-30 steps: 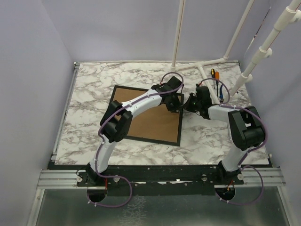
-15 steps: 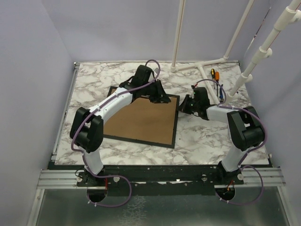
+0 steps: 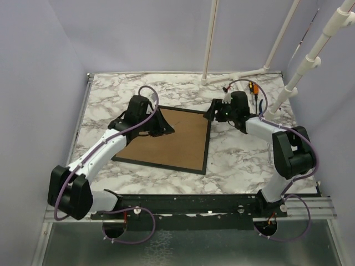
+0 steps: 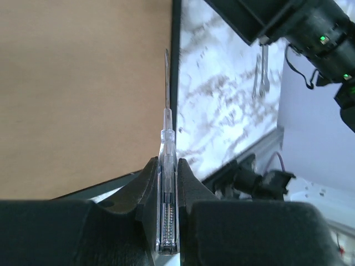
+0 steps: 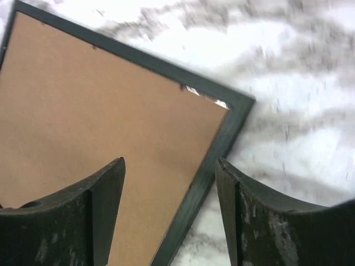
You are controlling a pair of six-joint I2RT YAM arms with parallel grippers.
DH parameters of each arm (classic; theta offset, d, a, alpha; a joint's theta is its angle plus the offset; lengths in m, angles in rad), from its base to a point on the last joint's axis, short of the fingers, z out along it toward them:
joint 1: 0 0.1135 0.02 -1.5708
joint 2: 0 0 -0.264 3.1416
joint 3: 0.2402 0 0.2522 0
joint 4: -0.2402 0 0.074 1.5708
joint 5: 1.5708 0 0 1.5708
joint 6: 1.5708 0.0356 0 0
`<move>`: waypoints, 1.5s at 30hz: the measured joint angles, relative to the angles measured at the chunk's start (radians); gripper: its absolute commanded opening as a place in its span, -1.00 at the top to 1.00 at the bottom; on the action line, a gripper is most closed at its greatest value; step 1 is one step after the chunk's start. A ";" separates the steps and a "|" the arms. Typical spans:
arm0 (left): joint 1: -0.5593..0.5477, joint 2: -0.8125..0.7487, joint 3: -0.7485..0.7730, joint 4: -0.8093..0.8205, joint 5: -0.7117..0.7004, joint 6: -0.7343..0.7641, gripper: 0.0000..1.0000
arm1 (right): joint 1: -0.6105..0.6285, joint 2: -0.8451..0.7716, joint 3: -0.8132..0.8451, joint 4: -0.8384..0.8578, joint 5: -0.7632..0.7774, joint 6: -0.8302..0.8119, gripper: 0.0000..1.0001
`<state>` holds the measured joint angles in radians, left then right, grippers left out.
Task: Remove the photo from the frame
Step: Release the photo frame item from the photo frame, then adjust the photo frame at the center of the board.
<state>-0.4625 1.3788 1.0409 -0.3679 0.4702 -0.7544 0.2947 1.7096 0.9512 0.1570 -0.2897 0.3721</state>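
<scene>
Left wrist view has the left gripper (image 4: 166,173) pinching a screwdriver (image 4: 167,133) near the border of the face-down frame (image 4: 176,77), photo hidden underneath; with the right gripper (image 5: 169,164) spread above the corner, a slipping tip could shove the frame.
</scene>
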 measured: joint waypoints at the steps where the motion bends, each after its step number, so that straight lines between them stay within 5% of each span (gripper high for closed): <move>1: 0.009 -0.042 -0.023 -0.009 -0.028 0.000 1.00 | 0.000 0.006 0.022 0.005 -0.018 -0.029 -0.44; 5: 0.031 -0.213 -0.108 -0.028 -0.175 -0.008 1.00 | 0.000 0.092 0.158 0.029 -0.116 -0.174 -0.44; 9: 0.031 -0.335 -0.178 -0.054 -0.281 -0.041 1.00 | 0.000 0.246 0.373 -0.071 -0.168 -0.343 -0.74; 16: 0.031 -0.504 -0.306 -0.119 -0.399 -0.153 1.00 | 0.000 0.351 0.481 -0.161 -0.202 -0.496 -0.42; 29: 0.034 -0.530 -0.313 -0.183 -0.516 -0.172 1.00 | 0.036 0.489 0.652 -0.286 -0.226 -0.677 -0.27; 38: 0.069 -0.499 -0.291 -0.208 -0.533 -0.152 1.00 | 0.081 0.540 0.692 -0.333 -0.224 -0.721 0.13; 45: 0.101 -0.491 -0.278 -0.208 -0.535 -0.125 1.00 | 0.079 0.542 0.696 -0.323 -0.190 -0.716 0.64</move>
<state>-0.3614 0.8883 0.7631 -0.5762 -0.0647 -0.8795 0.3737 2.2513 1.6470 -0.1661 -0.4797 -0.3439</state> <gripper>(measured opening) 0.154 0.253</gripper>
